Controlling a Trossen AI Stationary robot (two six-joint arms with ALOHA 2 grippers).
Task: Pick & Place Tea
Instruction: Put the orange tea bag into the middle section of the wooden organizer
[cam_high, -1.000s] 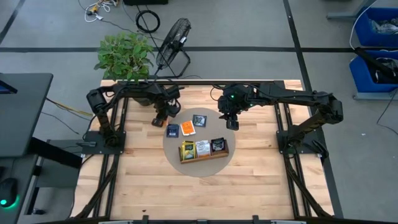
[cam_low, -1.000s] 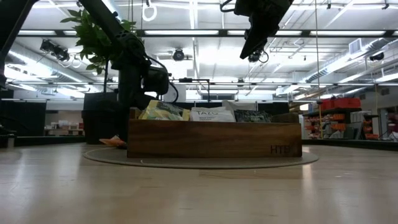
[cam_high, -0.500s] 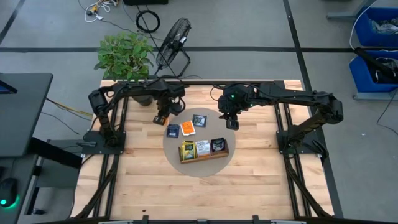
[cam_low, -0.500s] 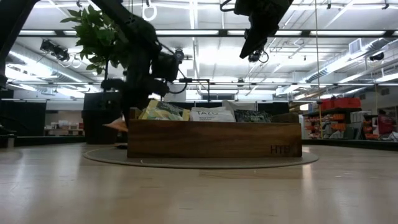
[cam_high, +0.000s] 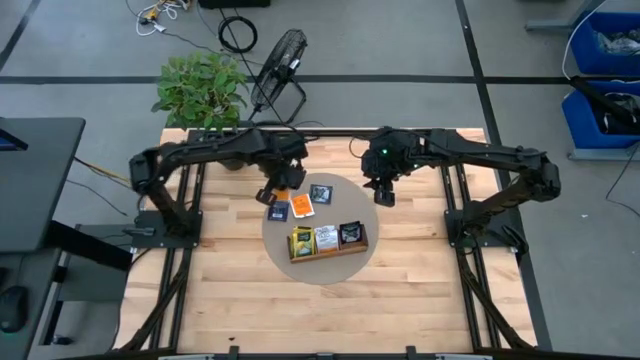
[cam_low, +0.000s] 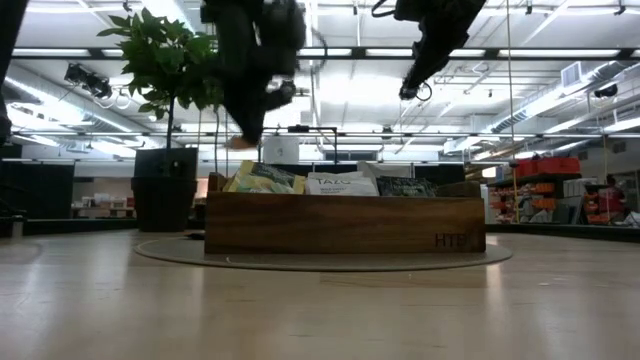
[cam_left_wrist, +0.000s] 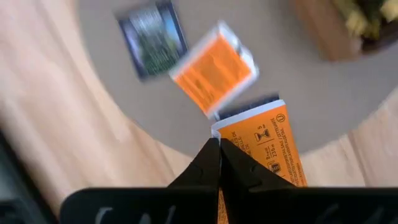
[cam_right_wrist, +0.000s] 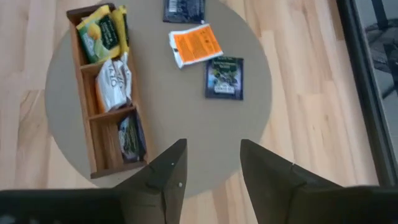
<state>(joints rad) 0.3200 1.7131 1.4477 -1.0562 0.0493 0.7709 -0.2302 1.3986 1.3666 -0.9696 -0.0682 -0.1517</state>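
Note:
My left gripper (cam_high: 272, 193) hangs shut on an orange tea packet (cam_left_wrist: 267, 152) above the left rim of the round grey mat (cam_high: 292, 268); it shows high up in the low view (cam_low: 243, 135). On the mat lie a dark blue packet (cam_high: 277, 211), an orange packet (cam_high: 299, 205) and a dark packet (cam_high: 321, 193). The wooden tray (cam_high: 328, 250) holds yellow, white and dark packets. My right gripper (cam_right_wrist: 211, 168) stands open, high above the mat's far right part (cam_high: 383, 195), with nothing between its fingers. My left gripper pinches the orange packet between its two fingertips at one edge, near a corner (cam_left_wrist: 227, 138). The fingers come from above, pointing steeply down. The packet is lifted clear and sticks out to one side of the fingertips, above the mat.
A potted plant (cam_high: 200, 88) and a black fan (cam_high: 278, 60) stand beyond the table's far edge. Bare wood lies left, right and near of the mat. The tray (cam_low: 345, 222) blocks the low view of the loose packets.
My left gripper has risen steeply and gone toward the table's right, from the wood beside the mat to over the mat's left rim. The orange packet, which lay flat on the table, is now lifted clear. My right gripper has drifted slightly toward the right.

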